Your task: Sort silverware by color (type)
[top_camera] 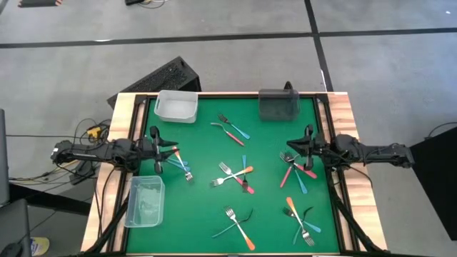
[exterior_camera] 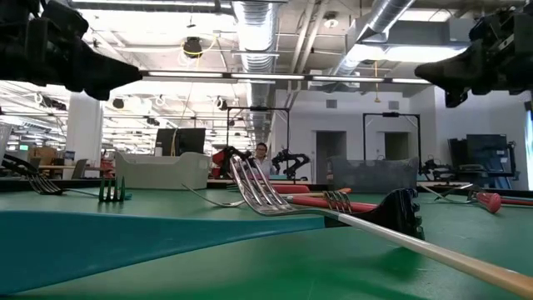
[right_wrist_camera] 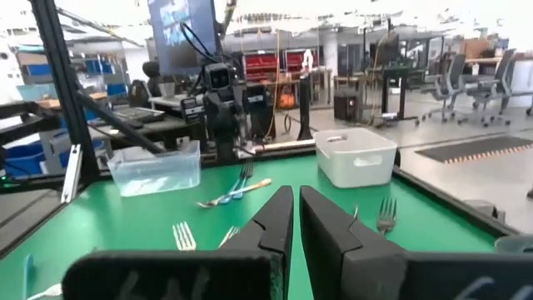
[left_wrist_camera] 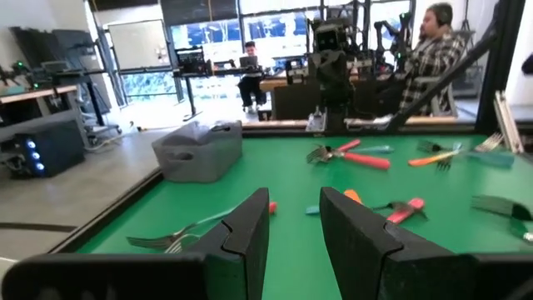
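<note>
Scattered silverware point(top_camera: 235, 175) lies in loose, crossing clusters on the green tabletop point(top_camera: 207, 146), none of it yet in the white bin, the clear bin point(top_camera: 176, 106) or the dark grey bin point(top_camera: 279, 105). The left gripper point(top_camera: 160, 151) hovers with its fingers parted and nothing between them, beside a small pile near the tabletop's left edge. The right gripper point(top_camera: 300, 151) hangs nearly closed and empty over a pile near the right edge. The risk is plain: handles overlap, so a pinch could lift two pieces of different colours together, or nudge a neighbour and scatter the cluster.
</note>
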Tool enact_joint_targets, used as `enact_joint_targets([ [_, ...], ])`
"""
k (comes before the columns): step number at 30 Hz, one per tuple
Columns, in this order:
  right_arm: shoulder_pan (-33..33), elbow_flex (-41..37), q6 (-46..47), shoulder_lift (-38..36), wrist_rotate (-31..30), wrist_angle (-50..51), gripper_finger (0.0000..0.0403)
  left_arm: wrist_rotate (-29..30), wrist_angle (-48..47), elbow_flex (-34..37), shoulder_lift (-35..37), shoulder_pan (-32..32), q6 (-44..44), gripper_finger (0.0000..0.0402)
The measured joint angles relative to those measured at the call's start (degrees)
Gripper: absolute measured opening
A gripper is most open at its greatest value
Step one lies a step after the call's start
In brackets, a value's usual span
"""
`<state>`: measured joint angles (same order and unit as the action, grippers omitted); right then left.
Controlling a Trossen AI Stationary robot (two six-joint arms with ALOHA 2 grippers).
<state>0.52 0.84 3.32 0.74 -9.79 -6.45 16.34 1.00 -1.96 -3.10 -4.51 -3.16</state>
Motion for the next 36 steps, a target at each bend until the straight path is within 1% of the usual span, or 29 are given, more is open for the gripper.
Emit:
enact_joint_targets([
  [2,0.0,0.0,-1.5,0.0,0.1,-1.2,0.0052,0.1,0.0,0.0,0.0,0.0,0.2,0.01],
  [4,0.0,-0.3,-2.0,0.0,0.3,-1.2,0.0052,1.2,0.4,0.6,0.0,0.0,-1.6,0.01],
  [7,0.0,-0.4,-1.8,0.1,0.4,-1.0,0.0052,3.4,3.6,1.3,-0.4,0.0,-2.2,0.01],
  [10,0.3,-0.4,-0.6,1.2,0.2,-0.7,0.0052,3.9,3.4,1.3,-0.3,0.0,-1.7,0.01],
  [13,1.7,-0.4,-0.6,3.0,-3.8,-2.4,0.0052,3.9,3.4,1.4,-0.4,0.0,-0.3,0.01],
  [15,3.4,-0.4,-0.8,4.6,-7.6,-2.3,0.0052,3.9,3.4,1.4,-0.4,0.0,-0.1,0.01],
  [17,5.7,-0.4,-0.8,6.6,-11.8,-0.7,0.0052,4.0,3.4,1.4,-0.4,0.0,-1.6,0.01],
  [19,8.9,-0.4,-0.5,9.6,-14.0,0.7,0.0052,4.5,3.4,1.4,-0.4,0.0,-4.1,0.01],
  [21,12.1,-0.4,1.4,12.5,-13.3,0.0,0.0052,5.4,3.4,1.4,-0.4,0.0,-6.8,0.01],
  [24,15.8,-0.4,4.1,16.5,-7.9,-1.7,0.0052,5.7,3.5,1.4,-0.4,0.0,-9.7,0.01],
  [26,17.4,-0.4,4.6,18.9,-5.0,-3.8,0.0052,8.9,3.6,1.4,-0.4,0.0,-9.9,0.01],
  [28,18.1,-0.5,3.9,21.1,-4.4,-6.3,0.0052,13.7,3.9,1.4,-0.4,0.2,-9.6,0.0101],
  [30,18.3,-0.5,1.4,22.9,-4.3,-9.8,0.0052,16.6,3.9,1.4,-0.4,0.9,-10.0,0.0104],
  [33,18.1,-0.5,-2.1,24.7,-3.5,-15.5,0.0052,17.0,4.8,1.5,-0.4,3.1,-11.4,0.0109],
  [36,17.4,-0.3,-4.9,25.6,-3.4,-19.0,0.0052,15.0,6.2,1.5,-0.4,6.0,-10.7,0.0112],
])
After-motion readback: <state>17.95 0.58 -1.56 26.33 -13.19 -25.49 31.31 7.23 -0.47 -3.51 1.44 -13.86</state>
